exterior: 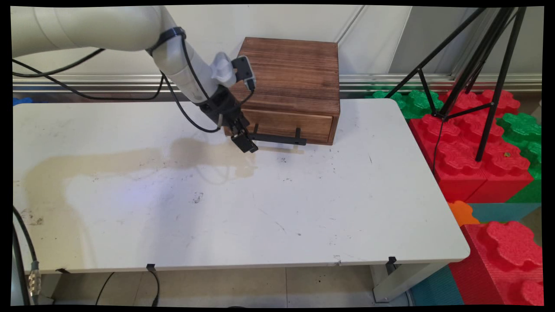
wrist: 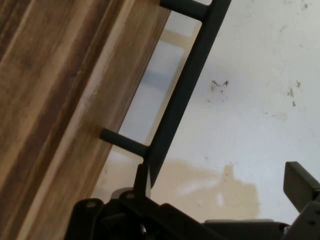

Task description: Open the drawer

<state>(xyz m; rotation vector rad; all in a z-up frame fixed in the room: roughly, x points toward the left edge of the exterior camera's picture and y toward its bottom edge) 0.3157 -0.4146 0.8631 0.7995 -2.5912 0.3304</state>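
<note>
1. One wooden drawer box (exterior: 291,84) stands at the white desk's (exterior: 243,208) twelve o'clock edge in the main view. The jaws (exterior: 243,141) are at the left end of its black bar handle (exterior: 277,138).
2. Hand view: the handle (wrist: 187,82) runs toward one o'clock beside the drawer front (wrist: 65,120). One finger (wrist: 141,182) touches its near end, the other (wrist: 300,187) well apart, so the jaws stand released.

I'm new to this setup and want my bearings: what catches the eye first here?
A dark wooden drawer box stands at the table's far edge. The black gripper sits at the left end of its black bar handle. Red and green foam blocks lie right of the table.
</note>
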